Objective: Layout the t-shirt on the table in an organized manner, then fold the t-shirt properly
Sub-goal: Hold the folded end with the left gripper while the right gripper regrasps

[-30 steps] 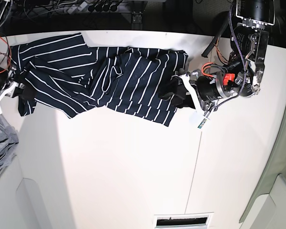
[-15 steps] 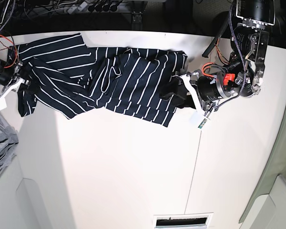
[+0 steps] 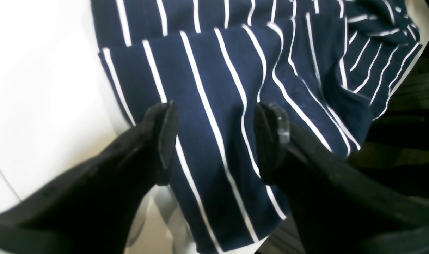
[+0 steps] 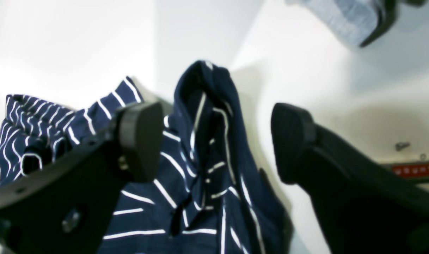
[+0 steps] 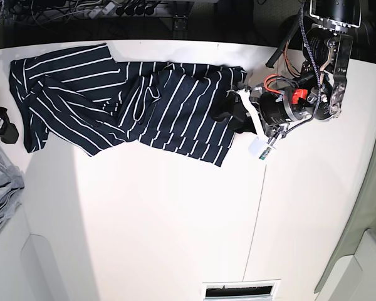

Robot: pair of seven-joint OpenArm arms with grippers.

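The dark navy white-striped fabric t-shirt lies rumpled along the white worktop's far edge, its ends under the half-open, empty left claw and wide-open, empty right claw.

Left gripper: jaws partly open, fingertips pointing down, nothing clamped between them. Right gripper: jaws likewise parted, nothing pinched. Left arm bent at wrist, gripper turned sideways.
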